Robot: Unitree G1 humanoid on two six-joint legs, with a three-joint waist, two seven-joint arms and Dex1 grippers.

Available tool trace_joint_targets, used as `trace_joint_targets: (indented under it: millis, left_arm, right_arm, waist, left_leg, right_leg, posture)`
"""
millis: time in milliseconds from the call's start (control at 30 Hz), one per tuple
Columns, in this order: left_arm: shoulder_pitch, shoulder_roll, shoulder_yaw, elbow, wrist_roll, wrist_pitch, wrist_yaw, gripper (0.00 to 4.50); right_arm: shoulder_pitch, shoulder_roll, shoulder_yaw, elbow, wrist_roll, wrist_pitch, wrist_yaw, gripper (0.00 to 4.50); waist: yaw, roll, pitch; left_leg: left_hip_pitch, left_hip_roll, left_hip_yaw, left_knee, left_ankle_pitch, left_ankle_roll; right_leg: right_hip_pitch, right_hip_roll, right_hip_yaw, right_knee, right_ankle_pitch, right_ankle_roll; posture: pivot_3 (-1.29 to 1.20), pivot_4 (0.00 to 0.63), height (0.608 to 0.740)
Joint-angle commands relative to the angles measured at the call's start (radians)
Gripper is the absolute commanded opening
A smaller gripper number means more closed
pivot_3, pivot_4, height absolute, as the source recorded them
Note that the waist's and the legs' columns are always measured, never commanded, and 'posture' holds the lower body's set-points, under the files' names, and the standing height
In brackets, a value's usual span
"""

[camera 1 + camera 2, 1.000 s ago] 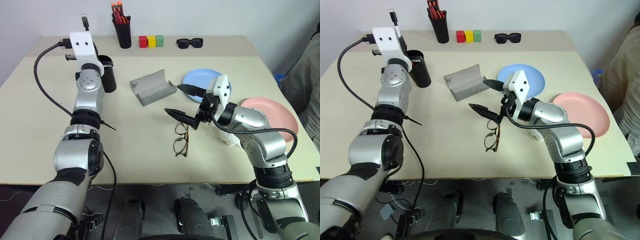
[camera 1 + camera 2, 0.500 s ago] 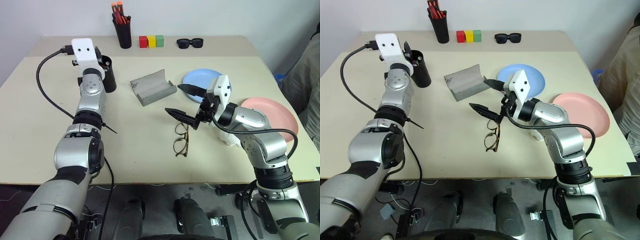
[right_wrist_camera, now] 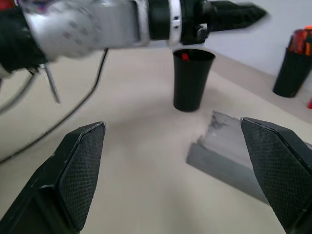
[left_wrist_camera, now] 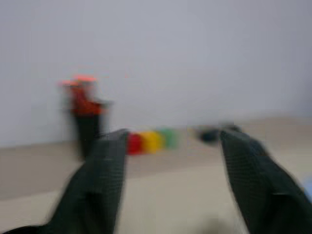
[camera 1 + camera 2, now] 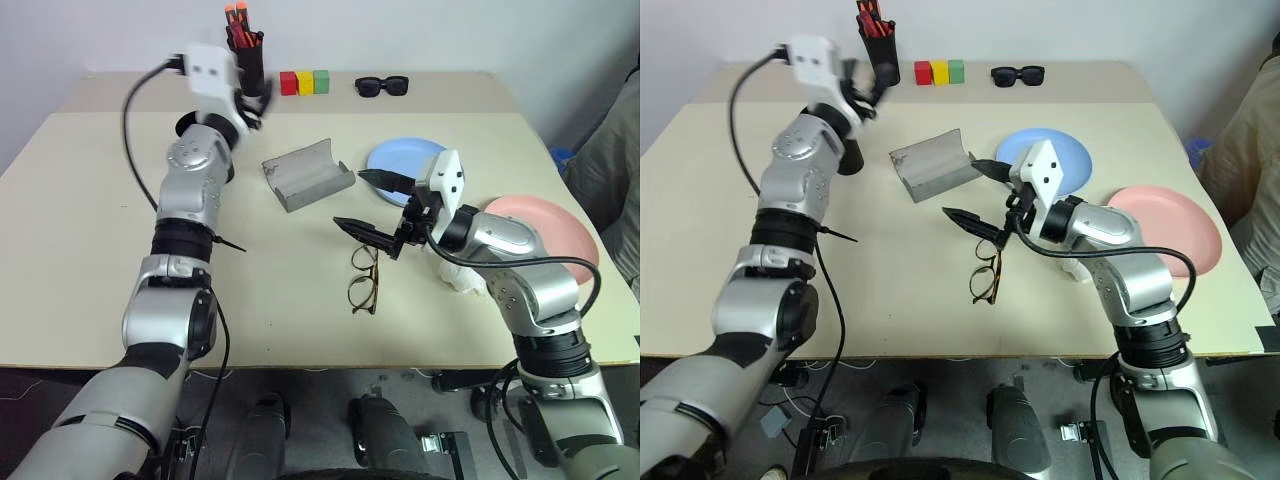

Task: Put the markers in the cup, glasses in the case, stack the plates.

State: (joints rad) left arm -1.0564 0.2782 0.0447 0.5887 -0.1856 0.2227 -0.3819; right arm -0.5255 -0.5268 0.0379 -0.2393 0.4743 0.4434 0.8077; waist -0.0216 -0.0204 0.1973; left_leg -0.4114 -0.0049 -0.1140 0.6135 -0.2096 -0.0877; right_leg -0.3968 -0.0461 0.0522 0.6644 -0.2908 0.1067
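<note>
Your right tool [image 5: 368, 203] hangs spread apart just above the glasses [image 5: 362, 279]. Your left tool [image 4: 170, 180] stands apart, empty, beyond the case [image 5: 307, 173], near the cup [image 3: 192, 78].

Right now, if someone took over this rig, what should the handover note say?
Left gripper open, empty, up near the table's far side. Right gripper open, empty, above the glasses. A red-capped marker stands in the cup; the second marker can't be made out. Case lies open. Blue plate and pink plate lie apart. Left: glasses into case, stack plates.
</note>
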Motion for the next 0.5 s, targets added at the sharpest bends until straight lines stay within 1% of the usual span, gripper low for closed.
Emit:
trace_joint_targets:
  millis: [33, 100, 167, 267, 367, 433, 500]
  left_arm:
    - [0.03, 0.023, -0.073, -0.114, 0.018, 0.18, -0.074, 4.48]
    - [0.011, 0.024, -0.116, -0.067, 0.028, 0.319, -0.11, 4.48]
    - [-0.007, 0.019, -0.146, -0.005, 0.045, 0.377, -0.136, 4.48]
    - [-0.024, 0.006, -0.158, 0.065, 0.053, 0.383, -0.181, 4.48]
    - [-0.049, -0.009, -0.184, 0.155, 0.07, 0.403, -0.238, 4.48]
    - [-0.074, -0.011, -0.2, 0.216, 0.093, 0.414, -0.245, 4.48]
    - [-0.095, -0.021, -0.185, 0.271, 0.097, 0.4, -0.244, 4.48]
  right_arm:
    - [-0.012, -0.051, -0.03, -0.022, -0.007, -0.015, 0.039, 4.5]
    - [0.004, -0.126, -0.028, -0.03, -0.016, -0.01, 0.099, 4.5]
    - [0.025, -0.189, -0.037, -0.038, -0.017, -0.004, 0.144, 4.5]
    - [0.059, -0.25, -0.058, -0.045, -0.011, 0.004, 0.174, 4.5]
    - [0.128, -0.308, -0.094, -0.068, -0.015, 0.002, 0.19, 4.5]
    - [0.159, -0.321, -0.112, -0.081, -0.013, 0.003, 0.184, 4.5]
    - [0.186, -0.325, -0.126, -0.095, -0.012, 0.004, 0.174, 4.5]
  waist:
    - [-0.006, 0.0, 0.0]
    - [-0.016, 0.0, 0.0]
    - [-0.02, 0.0, 0.0]
    - [-0.024, 0.0, 0.0]
    - [-0.021, 0.0, 0.0]
    - [-0.02, 0.0, 0.0]
    - [-0.021, 0.0, 0.0]
  left_leg:
    - [0.0, 0.0, 0.0, 0.0, 0.0, 0.0]
    - [0.0, 0.0, 0.0, 0.0, 0.0, 0.0]
    - [0.001, 0.0, 0.0, 0.0, 0.0, 0.0]
    - [0.001, 0.0, 0.0, 0.0, 0.0, 0.0]
    - [0.001, 0.0, 0.0, 0.0, 0.0, 0.0]
    - [0.0, 0.0, 0.0, 0.0, 0.0, 0.0]
    - [0.0, 0.0, 0.0, 0.001, 0.0, 0.0]
  right_leg:
    - [0.0, 0.0, 0.0, 0.0, 0.0, 0.0]
    - [0.0, 0.0, 0.0, 0.001, 0.0, 0.0]
    - [0.0, 0.0, 0.0, 0.001, 0.0, 0.0]
    - [0.0, 0.0, 0.0, 0.001, 0.0, 0.0]
    - [0.0, 0.0, 0.0, 0.0, 0.0, 0.0]
    - [0.001, 0.0, 0.0, 0.0, 0.0, 0.0]
    - [0.001, 0.0, 0.0, 0.0, 0.0, 0.0]
  posture:
    - [0.0, 0.15, 0.74]
    - [0.0, 0.15, 0.74]
    - [0.0, 0.15, 0.74]
    - [0.0, 0.15, 0.74]
    - [0.0, 0.15, 0.74]
    - [0.0, 0.15, 0.74]
    - [0.0, 0.15, 0.74]
